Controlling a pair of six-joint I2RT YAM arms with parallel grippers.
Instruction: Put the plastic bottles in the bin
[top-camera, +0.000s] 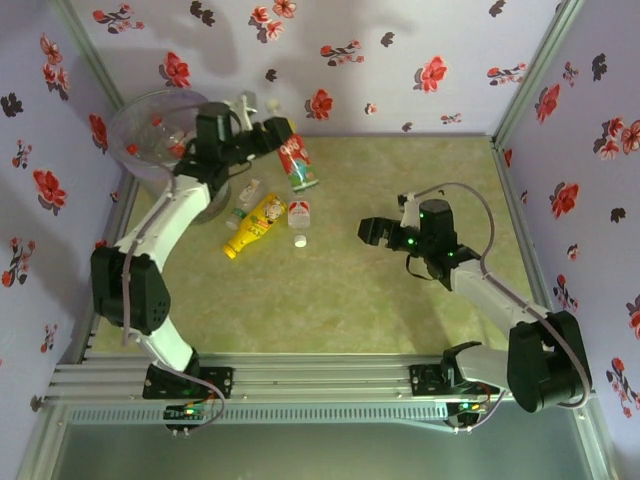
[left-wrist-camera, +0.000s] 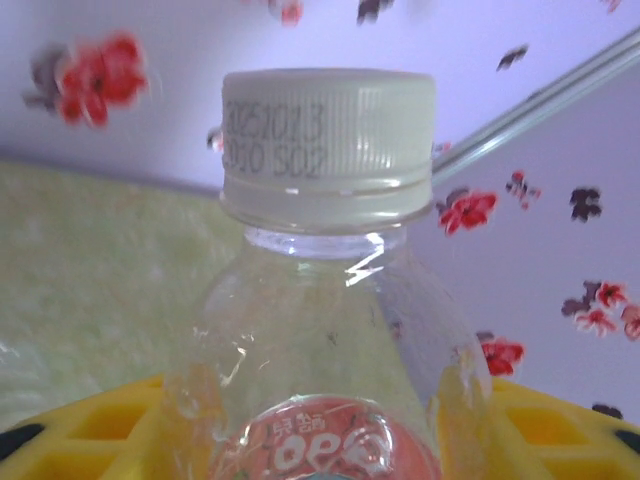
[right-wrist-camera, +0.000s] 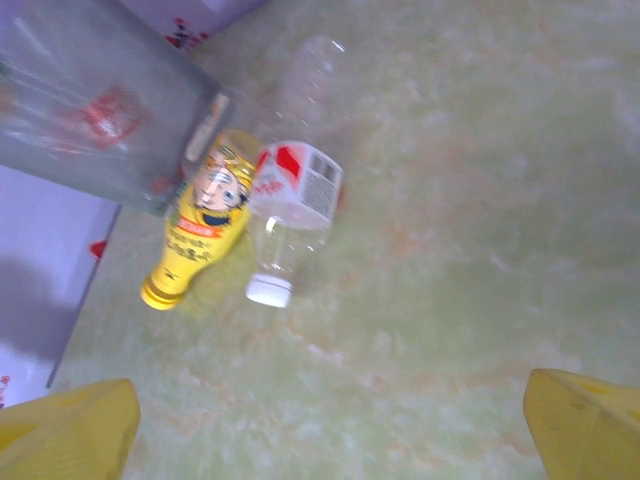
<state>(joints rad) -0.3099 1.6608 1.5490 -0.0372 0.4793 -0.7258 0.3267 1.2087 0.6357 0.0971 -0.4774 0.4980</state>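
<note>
**A:** Top external is showing us the left gripper (top-camera: 268, 140) clamping a red-labelled bottle (top-camera: 298, 160) just beside the bin (top-camera: 128, 108), not yet over its mouth. Are we reading that the same way?

**B:** We are. In the left wrist view the yellow fingers (left-wrist-camera: 560, 440) are gripping the bottle's body on both sides, and its white cap (left-wrist-camera: 328, 140) is sticking out beyond them.

**A:** And the right gripper (top-camera: 372, 232)?

**B:** It is hanging wide open and empty, well apart from the bin. Its camera is looking at what is left on the worktop (right-wrist-camera: 480, 250). A yellow bottle (right-wrist-camera: 200, 225) and a clear bottle (right-wrist-camera: 292, 205) are lying against each other near the bin's foot, with a labelled bottle (right-wrist-camera: 312, 75) just beyond them.

**A:** How are we expecting these to handle?

**B:** We are judging them empty, so very light, thin-walled and slick. A hard squeeze is likely to dent them, and a glancing touch may send them rolling. We are favouring a hold across the labelled middle, where the body is widest and straightest. The neck is tapering and the cap end offers little to hold.

**A:** And a few red labels are already showing through the bin's wall.
</note>
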